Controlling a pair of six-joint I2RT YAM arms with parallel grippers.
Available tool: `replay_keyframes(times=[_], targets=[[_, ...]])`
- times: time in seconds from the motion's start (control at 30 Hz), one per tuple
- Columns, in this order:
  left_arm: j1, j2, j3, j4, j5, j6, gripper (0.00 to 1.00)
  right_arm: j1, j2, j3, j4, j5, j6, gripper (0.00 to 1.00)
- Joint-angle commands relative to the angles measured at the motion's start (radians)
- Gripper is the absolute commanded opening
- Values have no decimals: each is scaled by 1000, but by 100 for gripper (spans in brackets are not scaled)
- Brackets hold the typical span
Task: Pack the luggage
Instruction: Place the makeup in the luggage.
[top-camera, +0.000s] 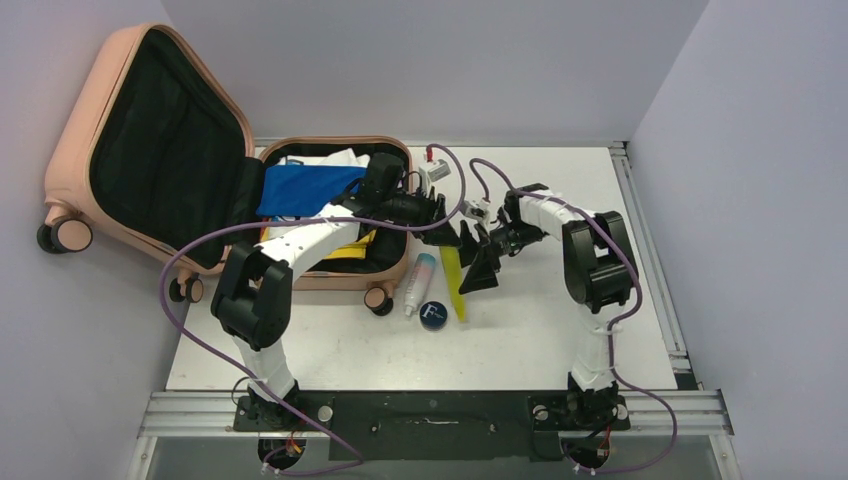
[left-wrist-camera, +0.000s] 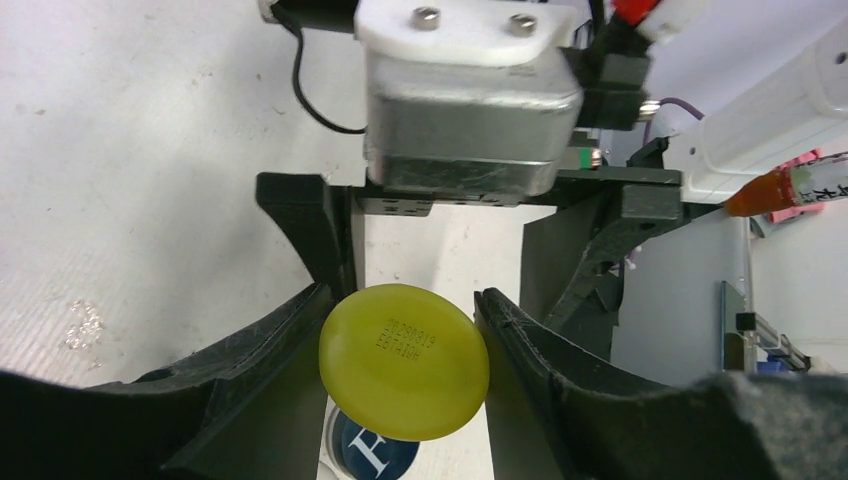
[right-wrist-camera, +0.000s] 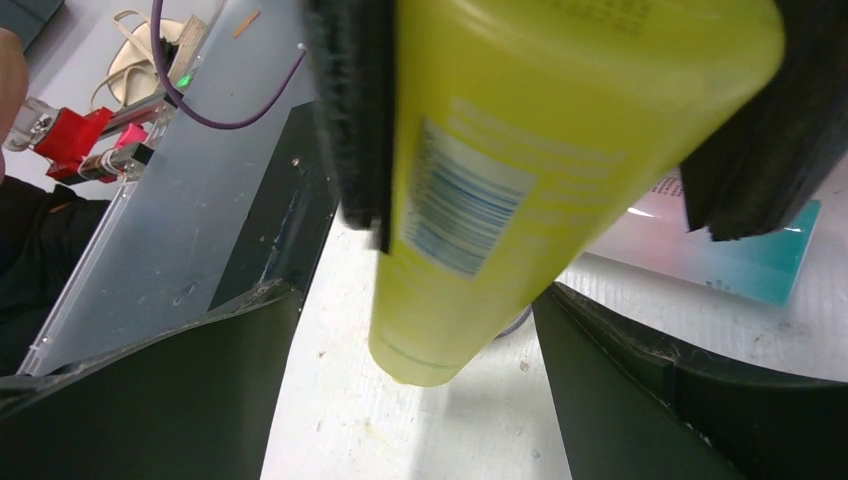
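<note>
2 hands at 1 tube (top-camera: 453, 282): left hand (left-wrist-camera: 403, 297) clenched on it, right hand (right-wrist-camera: 416, 296) open around it, tube's long axis tilting down toward the worktop (top-camera: 540, 340), open luggage (top-camera: 72, 150) lying just left, nearer the left arm.

The suitcase (top-camera: 75, 140) at the far left has a smooth, matt pink plastic shell and a black cloth lining (top-camera: 165, 150). A blue cloth (top-camera: 305, 188) lies inside. The yellow tube (right-wrist-camera: 520, 170) is glossy plastic (its printed label just as smooth). The white table (left-wrist-camera: 130, 150) looks matt and smooth. The round pot (top-camera: 432, 315) has a shiny dark lid.
</note>
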Motion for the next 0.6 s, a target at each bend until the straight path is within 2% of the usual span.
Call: replay_keyframes(times=[0.0, 0.13, 0.23, 0.27, 0.43, 0.53, 0.57], targets=[[-6, -22, 25, 110, 89, -71, 0, 10, 27, 35, -20, -101, -66, 91], [-6, -22, -4, 197, 105, -140, 0, 13, 56, 32, -19, -102, -61, 98], [-4, -23, -30, 228, 93, -162, 0, 13, 60, 38, -20, -102, -55, 84], [-4, -23, -35, 229, 84, -162, 0, 13, 58, 38, -20, -102, -54, 78], [15, -28, -51, 237, 22, -179, 0, 13, 29, 16, -18, -99, -79, 31], [29, -29, -57, 241, -5, -190, 1, 13, 11, 4, -19, -96, -92, 8], [33, -29, -59, 247, -7, -195, 13, 11, 7, 3, -18, -96, -95, 6]])
